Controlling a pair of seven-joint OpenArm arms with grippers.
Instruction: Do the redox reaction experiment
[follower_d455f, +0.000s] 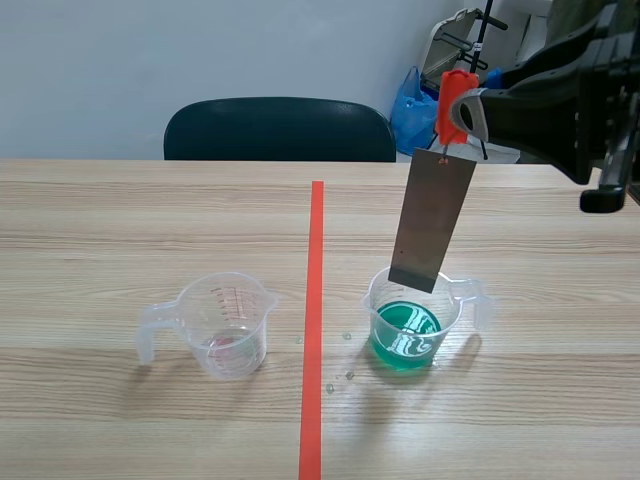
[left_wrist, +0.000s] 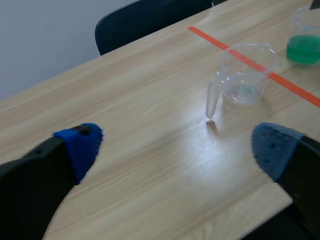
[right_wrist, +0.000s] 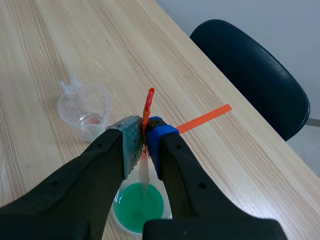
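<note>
Right gripper (right_wrist: 145, 144) pinches the orange-red plastic clip (follower_d455f: 454, 104); grey metal strip (follower_d455f: 432, 220) below its jaws might swing and tip clear green-liquid beaker (follower_d455f: 458, 312).

Two clear beakers show: one green-filled beaker (follower_d455f: 405, 340), one nearly empty beaker (follower_d455f: 226, 335). One metal strip (follower_d455f: 433, 220), one orange clip (follower_d455f: 453, 100), one chair (follower_d455f: 280, 130).

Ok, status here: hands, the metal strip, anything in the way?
Left hand open, empty, well above table. Right hand shut on red clip; metal strip hangs from it over green-liquid beaker, tip not in liquid. Path down unobstructed.
</note>
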